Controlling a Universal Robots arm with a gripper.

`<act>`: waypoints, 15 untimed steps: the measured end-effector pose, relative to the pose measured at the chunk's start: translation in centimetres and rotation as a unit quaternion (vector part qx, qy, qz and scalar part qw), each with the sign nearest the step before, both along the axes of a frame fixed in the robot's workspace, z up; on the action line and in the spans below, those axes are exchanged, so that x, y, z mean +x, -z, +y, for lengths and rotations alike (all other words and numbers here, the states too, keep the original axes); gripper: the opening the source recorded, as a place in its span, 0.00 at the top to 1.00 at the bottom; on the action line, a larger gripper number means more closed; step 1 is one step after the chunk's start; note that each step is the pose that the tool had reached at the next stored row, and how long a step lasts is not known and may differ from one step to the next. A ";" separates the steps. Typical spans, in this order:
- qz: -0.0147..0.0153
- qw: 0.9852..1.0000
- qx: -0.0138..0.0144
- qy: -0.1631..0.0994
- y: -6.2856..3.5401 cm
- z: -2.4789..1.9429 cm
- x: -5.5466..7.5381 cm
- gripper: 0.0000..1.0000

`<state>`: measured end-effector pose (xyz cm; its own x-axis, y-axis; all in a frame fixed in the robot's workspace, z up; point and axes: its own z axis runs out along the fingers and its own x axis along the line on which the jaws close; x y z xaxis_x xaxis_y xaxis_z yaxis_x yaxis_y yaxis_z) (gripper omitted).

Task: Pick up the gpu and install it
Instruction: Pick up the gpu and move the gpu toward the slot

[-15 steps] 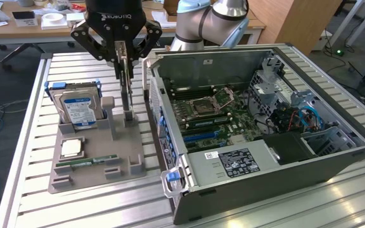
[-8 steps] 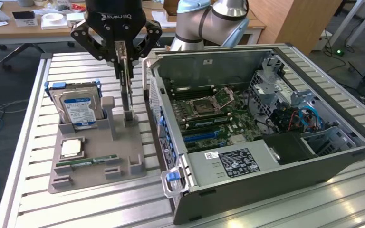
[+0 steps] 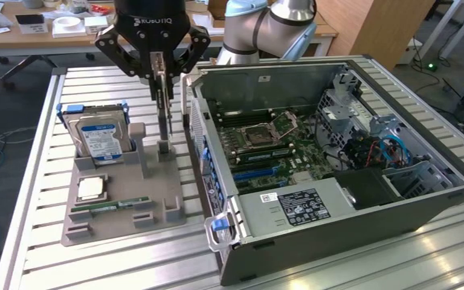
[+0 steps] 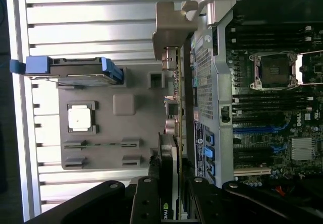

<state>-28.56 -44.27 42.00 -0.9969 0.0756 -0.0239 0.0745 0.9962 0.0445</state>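
hand (image 3: pixel 162 81) clamped on upright gpu (image 3: pixel 164 121) | grey holder (image 3: pixel 119 220): hard drive (image 3: pixel 99 136), CPU (image 3: pixel 92 188), RAM stick (image 3: pixel 118 206) | open PC case (image 3: pixel 393 223): motherboard (image 3: pixel 280 151) | slatted metal desk (image 3: pixel 95 266), office behind

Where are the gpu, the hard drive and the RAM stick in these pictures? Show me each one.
gpu (image 3: pixel 164 121): exterior view, on its thin upright edge.
hard drive (image 3: pixel 101 138): exterior view, on its blue-white label.
RAM stick (image 3: pixel 118 206): exterior view, on the middle of its green board.

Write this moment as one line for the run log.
gripper: shut on gpu | gpu: upright over gray tray | hard drive: standing in gray tray | PC case: open, gpu not installed
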 end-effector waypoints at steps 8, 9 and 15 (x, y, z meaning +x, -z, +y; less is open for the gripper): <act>0.000 1.000 0.000 0.000 0.00 0.00 1.3 0.73; 0.000 1.000 0.000 0.000 0.00 0.01 1.5 0.73; 0.000 1.000 0.000 0.000 0.00 0.02 2.9 0.73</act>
